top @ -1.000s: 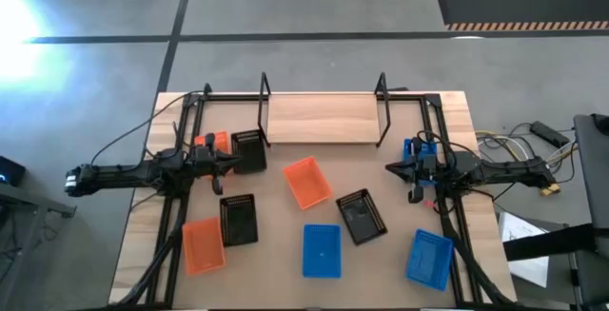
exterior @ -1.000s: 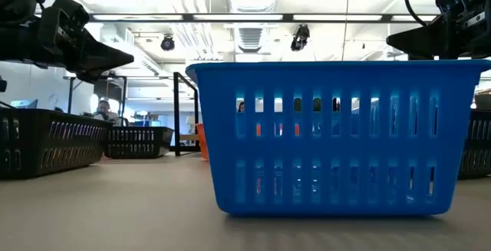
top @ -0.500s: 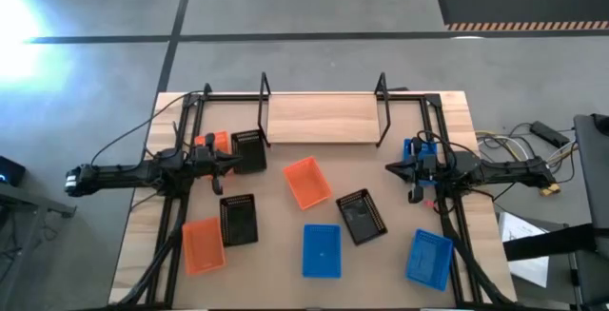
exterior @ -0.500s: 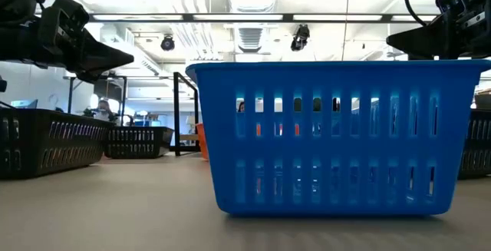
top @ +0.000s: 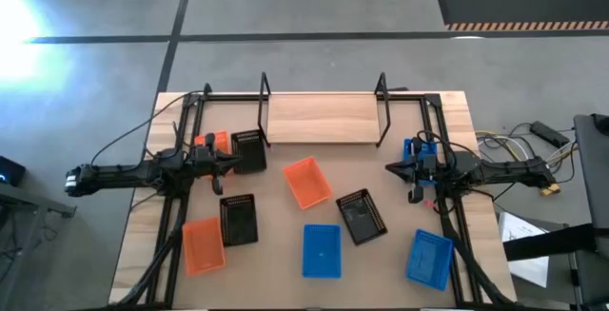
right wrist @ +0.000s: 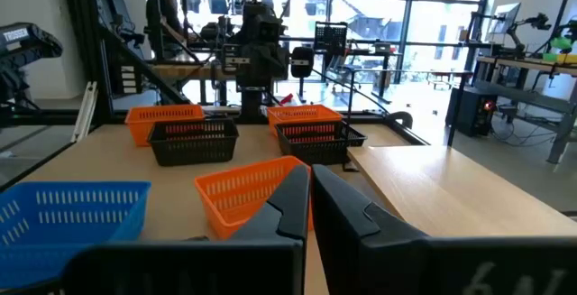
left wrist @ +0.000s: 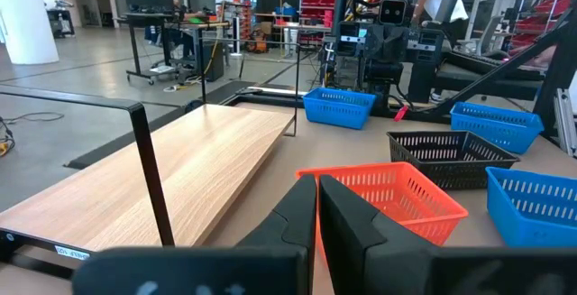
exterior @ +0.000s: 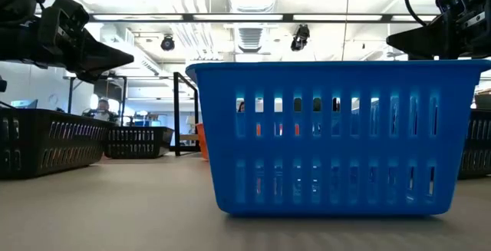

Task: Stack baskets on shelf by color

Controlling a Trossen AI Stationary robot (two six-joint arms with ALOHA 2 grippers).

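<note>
Both grippers are pinched fully shut and carrying nothing. Left gripper (top: 231, 164) hovers over the left side of the brown tabletop (top: 285, 225), its dark fingers (left wrist: 302, 214) pressed together in its wrist view. Right gripper (top: 393, 167) hangs over the right side, fingers (right wrist: 297, 200) likewise closed tight, pointing inward toward the middle.

Up at the far edge sits the light wooden shelf board (top: 324, 119), flanked by two black wire uprights (top: 265, 111), and it is bare of baskets.

Now the baskets, all loose on the tabletop. By the left gripper, a black mesh basket (top: 248, 150) lies just off the shelf's left end, with an orange-red mesh basket (top: 215, 144) beside it, partly hidden under the arm. Nearer the front on that side, a second black basket (top: 239, 220) sits right beside a second orange-red basket (top: 203, 246). Centre table, a third orange-red basket (top: 306, 182) lies tilted, and a third black basket (top: 362, 216) is angled just to its right. A blue mesh basket (top: 322, 251) sits at the front centre, filling the low view (exterior: 330, 136). Another blue basket (top: 429, 259) rests at the front right, and what looks like a third blue one (top: 416, 147) peeks out under the right arm, though that arm covers most of it.
</note>
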